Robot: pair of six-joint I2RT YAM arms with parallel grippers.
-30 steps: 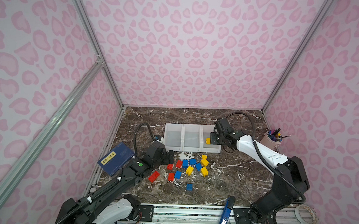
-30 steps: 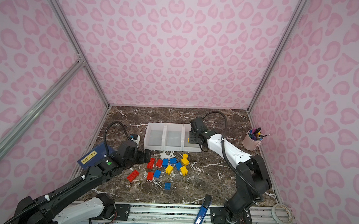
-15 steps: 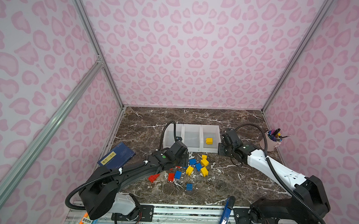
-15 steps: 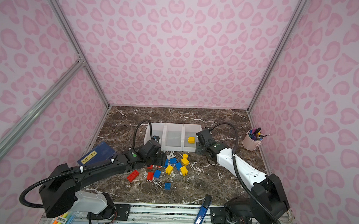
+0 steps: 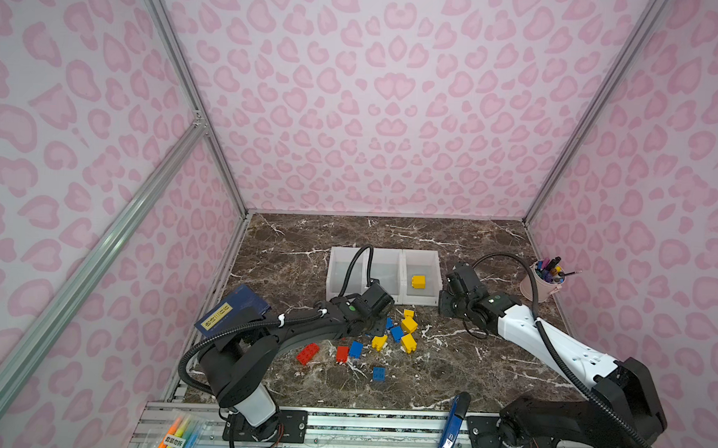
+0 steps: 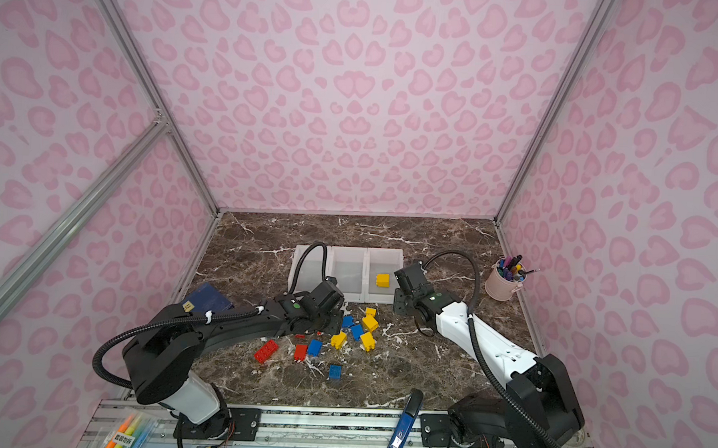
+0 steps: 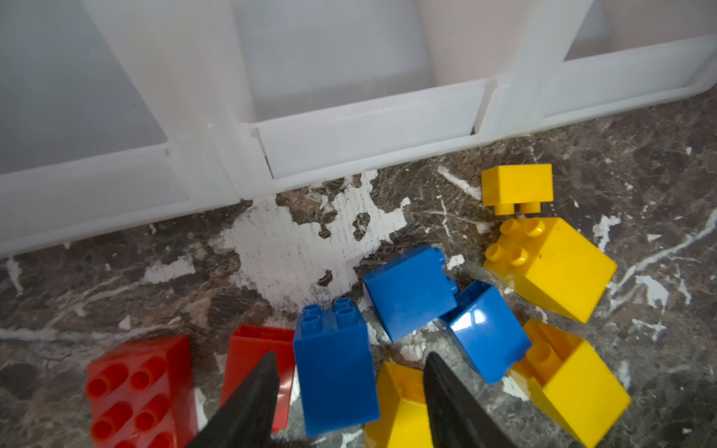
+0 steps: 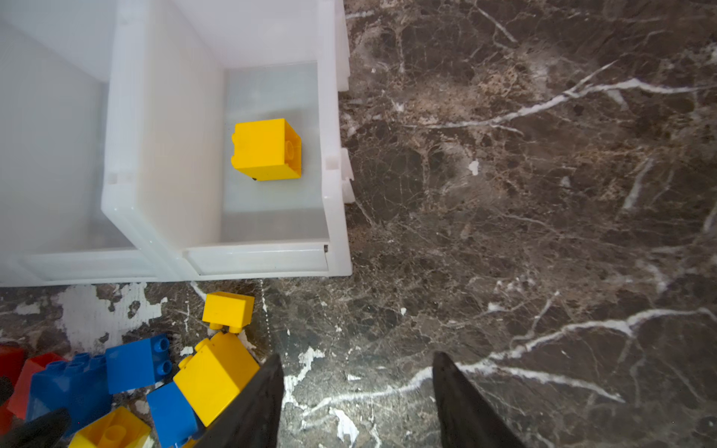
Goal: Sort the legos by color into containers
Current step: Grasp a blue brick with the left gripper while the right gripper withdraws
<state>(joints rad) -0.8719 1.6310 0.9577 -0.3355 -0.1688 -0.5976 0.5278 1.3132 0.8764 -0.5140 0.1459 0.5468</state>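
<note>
The containers (image 5: 402, 272) are three joined white bins at mid-table. The rightmost bin holds one yellow lego (image 5: 418, 281) (image 8: 267, 149); the other two look empty. Loose red, blue and yellow legos lie in front of the bins, among them a red oblong one (image 5: 308, 353) and a lone blue one (image 5: 379, 373). My left gripper (image 7: 349, 372) is down in the pile, open, its jaws astride an upright blue lego (image 7: 333, 368) and part of a yellow one (image 7: 399, 403), with gaps at both fingers. My right gripper (image 8: 357, 372) is open over bare marble beside the right bin's front corner.
A pink pen cup (image 5: 540, 285) stands at the right wall. A navy notebook (image 5: 232, 313) lies at the left, partly under my left arm. A blue stapler (image 5: 452, 424) rests at the front edge, highlighters (image 5: 175, 437) at the front left. Pink walls enclose three sides.
My left arm swung right into the pile and its jaws narrowed round the blue lego. My right gripper drew back from the right bin, leaving the yellow lego inside.
</note>
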